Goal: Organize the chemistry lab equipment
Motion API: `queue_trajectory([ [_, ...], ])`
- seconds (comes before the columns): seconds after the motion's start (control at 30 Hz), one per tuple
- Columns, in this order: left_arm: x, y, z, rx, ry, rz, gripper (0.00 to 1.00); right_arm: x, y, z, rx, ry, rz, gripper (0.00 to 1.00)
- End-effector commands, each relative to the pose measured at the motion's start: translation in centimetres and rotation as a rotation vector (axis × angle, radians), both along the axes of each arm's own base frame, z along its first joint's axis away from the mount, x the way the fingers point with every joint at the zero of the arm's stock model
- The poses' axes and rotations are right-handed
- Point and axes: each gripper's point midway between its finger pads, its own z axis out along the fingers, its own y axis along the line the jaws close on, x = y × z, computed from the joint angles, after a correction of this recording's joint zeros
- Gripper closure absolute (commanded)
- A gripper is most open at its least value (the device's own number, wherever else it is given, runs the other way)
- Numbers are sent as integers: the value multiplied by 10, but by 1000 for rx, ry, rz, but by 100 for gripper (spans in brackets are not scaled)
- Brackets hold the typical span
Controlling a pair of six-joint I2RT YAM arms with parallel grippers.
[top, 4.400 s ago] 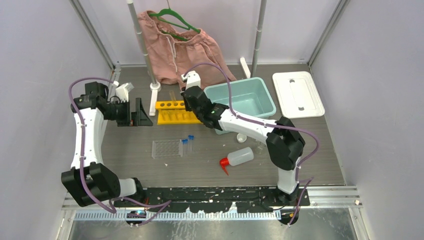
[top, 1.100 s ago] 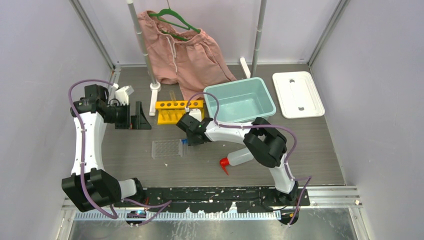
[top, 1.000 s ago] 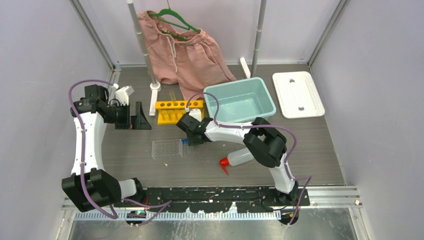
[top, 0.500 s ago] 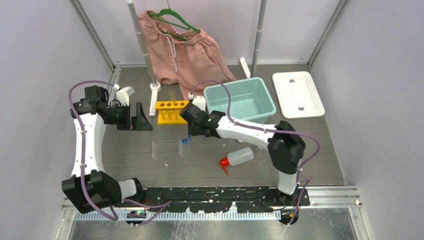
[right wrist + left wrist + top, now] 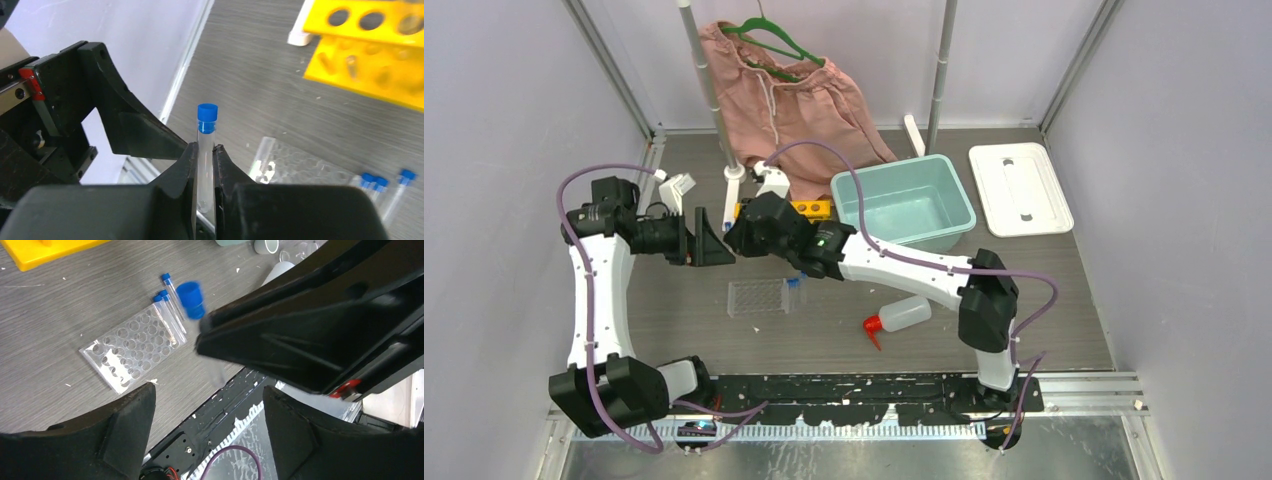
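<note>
Progress: early stage, in my judgement. The clear rack (image 5: pixel 129 353) lies flat on the table with every visible well unfilled. Three loose vials (image 5: pixel 169 310) lie on the table just beside its right edge. The white squeeze bottle (image 5: pixel 902 313) lies on its side, near and to the right of the rack. The yellow rack (image 5: pixel 367 47) stands on the far side; whether its holes hold tubes cannot be told. The teal bin (image 5: pixel 904 205) looks bare inside, with its white lid (image 5: pixel 1020 188) lying apart to the right.

Step in hand: the right gripper (image 5: pixel 205 150) is clamped on a blue-capped vial (image 5: pixel 206 131), held upright above the table, left of and beyond the clear rack. The left gripper (image 5: pixel 207 392) faces it at close range with jaws spread wide and nothing between them. This reads as a handover being prepared, not yet made.

Outstanding: the held vial, the three loose vials and the bottle all await placing.

Markings: no brand, label or legible writing is visible on any item
</note>
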Motion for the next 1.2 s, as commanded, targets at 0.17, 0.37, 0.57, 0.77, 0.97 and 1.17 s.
queue_trajectory([
  [0.17,-6,-8,6,-54,-18,-41,40,-8,32,56,261,12,44,99],
  [0.37,-3,-8,5,-62,-10,-42,59,-14,34,60,302,38,68,99],
  [0.57,-3,-5,4,-31,-31,-50,88,-14,35,62,308,48,73,88],
  [0.77,-10,-4,1,28,-120,-92,100,7,26,56,302,163,82,49],
  [0.97,-14,-4,6,79,-259,-125,100,-4,30,55,216,199,219,49],
  [1.17,-15,-2,4,95,-257,-129,100,-16,32,58,185,214,302,54],
])
